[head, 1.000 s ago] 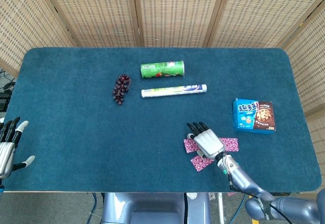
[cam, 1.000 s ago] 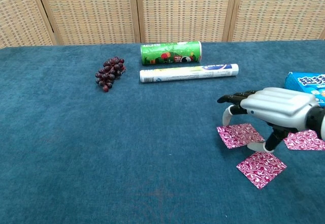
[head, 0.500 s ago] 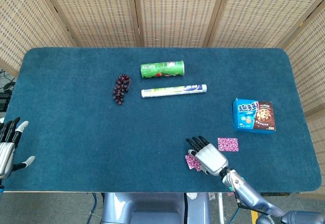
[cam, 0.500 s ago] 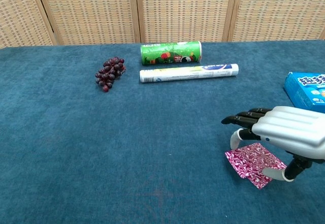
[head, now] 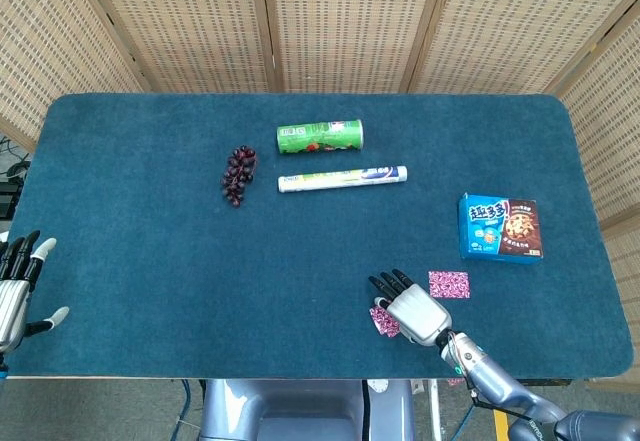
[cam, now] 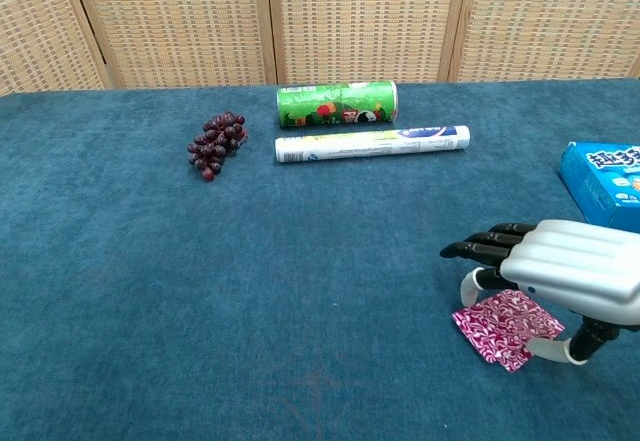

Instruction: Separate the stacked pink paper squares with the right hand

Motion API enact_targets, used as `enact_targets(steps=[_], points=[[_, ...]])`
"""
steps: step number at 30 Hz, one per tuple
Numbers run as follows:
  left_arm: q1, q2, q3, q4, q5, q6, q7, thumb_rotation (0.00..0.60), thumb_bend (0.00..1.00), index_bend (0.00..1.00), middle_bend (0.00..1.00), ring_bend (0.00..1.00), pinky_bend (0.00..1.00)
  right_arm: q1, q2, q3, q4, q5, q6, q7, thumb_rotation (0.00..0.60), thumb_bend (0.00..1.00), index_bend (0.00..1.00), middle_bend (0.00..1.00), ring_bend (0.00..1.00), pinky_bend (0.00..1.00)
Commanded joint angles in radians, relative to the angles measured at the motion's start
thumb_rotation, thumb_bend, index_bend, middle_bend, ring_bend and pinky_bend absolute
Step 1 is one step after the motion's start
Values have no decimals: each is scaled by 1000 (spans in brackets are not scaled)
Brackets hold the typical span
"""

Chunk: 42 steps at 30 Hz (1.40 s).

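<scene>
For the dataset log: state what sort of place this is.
Probably a staged robot test area, not a home: a teal felt-covered table, woven folding screens behind it, and unrelated props such as grapes and a biscuit box.

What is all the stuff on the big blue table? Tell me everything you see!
Green cylindrical snack can: one, green, lying at the far middle.
White tube: one, white, just in front of the can.
Bunch of dark grapes: one, dark purple, left of the tube.
Blue cookie box: one, blue and brown, right side.
Pink paper squares: one alone near the box; more under the right hand.
Right hand: silver, over the pink paper.
Left hand: silver, at the left edge.
</scene>
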Motion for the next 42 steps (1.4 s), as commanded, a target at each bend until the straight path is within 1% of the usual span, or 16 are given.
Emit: enact_targets(steps=[1, 8, 25, 26, 30, 32, 37, 40, 42], points=[[0, 0, 0, 0, 0, 1, 0, 600, 127, 90, 0, 0, 0, -1, -2, 1, 7, -5, -3, -1, 600, 407, 560, 40, 0, 77], [0, 0, 1, 1, 1, 1, -2, 600, 127, 90, 0, 0, 0, -3, 5, 4, 9, -3, -18, -22, 600, 400, 560, 40, 0, 77], [1, -1, 0, 1, 1, 2, 1, 600, 128, 91, 0, 0, 0, -13, 33, 0, 15, -22, -31, -25, 600, 396, 560, 33, 0, 77], [1, -2, 0, 2, 1, 2, 1, 600, 128, 91, 0, 0, 0, -15, 37, -3, 11, -25, -31, -30, 600, 392, 553, 29, 0, 77], [1, -2, 0, 2, 0, 2, 3, 600, 128, 91, 0, 0, 0, -18, 48, -6, -7, -26, -33, -50, 600, 364, 437, 10, 0, 77], [1, -2, 0, 1, 0, 2, 4, 600, 128, 91, 0, 0, 0, -20, 51, -5, -15, -25, -33, -61, 600, 362, 415, 6, 0, 77], [1, -2, 0, 1, 0, 2, 4, 600, 127, 91, 0, 0, 0, -26, 53, -1, -27, -25, -29, -76, 600, 316, 394, 4, 0, 77], [1, -2, 0, 1, 0, 2, 4, 600, 128, 91, 0, 0, 0, -29, 54, 1, -36, -24, -28, -80, 600, 267, 389, 3, 0, 77], [1, -2, 0, 1, -1, 2, 4, 600, 127, 91, 0, 0, 0, -30, 56, 2, -40, -25, -27, -82, 600, 260, 389, 3, 0, 77]])
